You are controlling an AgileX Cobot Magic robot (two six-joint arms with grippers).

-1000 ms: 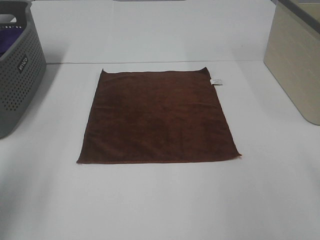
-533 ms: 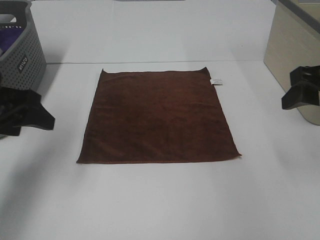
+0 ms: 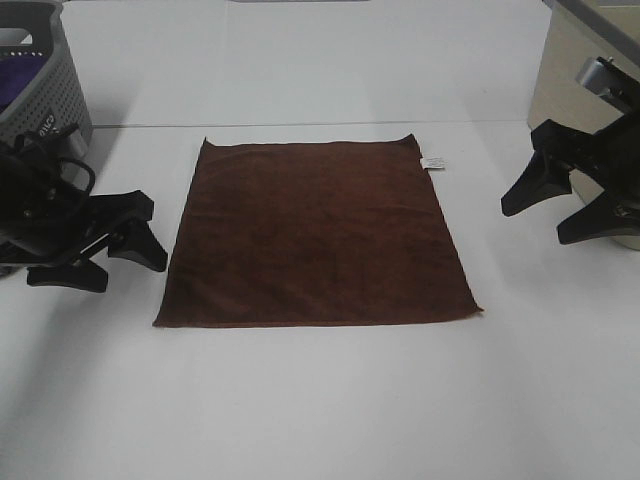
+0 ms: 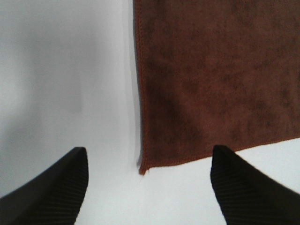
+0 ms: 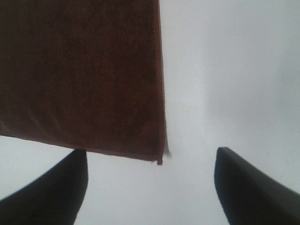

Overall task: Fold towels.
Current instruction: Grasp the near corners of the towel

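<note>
The dark reddish-brown towel lies flat and unfolded on the white table, with a small white tag at its far right corner. My left gripper is open and empty, just left of the towel's near left corner. In the left wrist view the gripper is over that corner of the towel. My right gripper is open and empty, to the right of the towel's right edge. In the right wrist view the gripper frames the near right corner of the towel.
A grey perforated basket holding a purple cloth stands at the far left, behind my left arm. A beige bin stands at the far right, behind my right arm. White table surrounds the towel.
Both arms have come in from the sides, each toward the towel. One second ago neither was in view. The towel has not moved.
</note>
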